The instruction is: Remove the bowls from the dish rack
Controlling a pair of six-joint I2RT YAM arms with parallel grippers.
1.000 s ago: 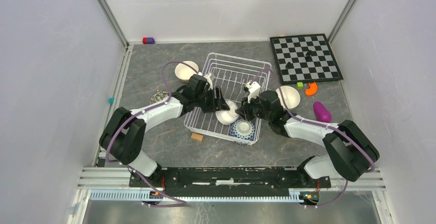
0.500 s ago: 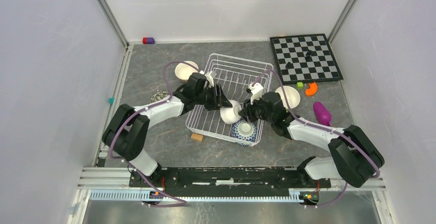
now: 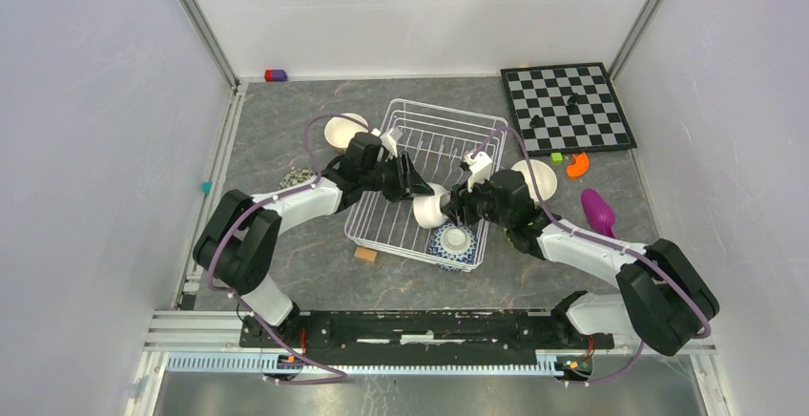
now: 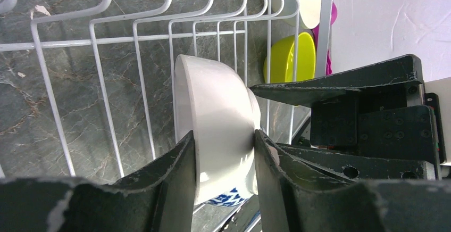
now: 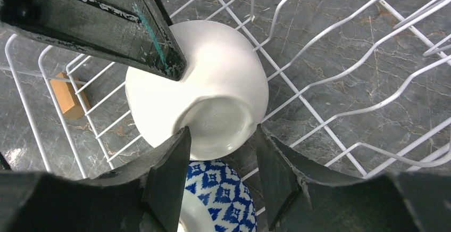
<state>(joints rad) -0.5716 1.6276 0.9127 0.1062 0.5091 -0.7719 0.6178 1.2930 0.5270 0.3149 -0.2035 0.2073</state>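
The white wire dish rack [image 3: 434, 135] stands mid-table. My left gripper [image 3: 418, 190] is closing on a white bowl [image 3: 429, 209], on edge over the rack's near right part. In the left wrist view the fingers [image 4: 178, 163] are either side of that bowl [image 4: 213, 109]. My right gripper [image 3: 460, 214] is open, its jaws either side of the bowl's foot [image 5: 215, 123]. A blue-and-white bowl [image 3: 450, 242] lies just below, also in the right wrist view [image 5: 226, 195]. A yellow-green bowl [image 4: 290, 57] shows beyond the rack wires.
A white bowl [image 3: 340, 131] sits left of the rack and a white bowl [image 3: 536, 178] to its right. A speckled bowl [image 3: 295, 179] lies by my left arm. A wooden block [image 3: 365, 255], purple scoop [image 3: 598, 208] and chessboard [image 3: 568, 108] are also on the table.
The white bowl has shifted a little right, with my left gripper closing around it. My right gripper has shifted slightly right, to around the bowl's foot.
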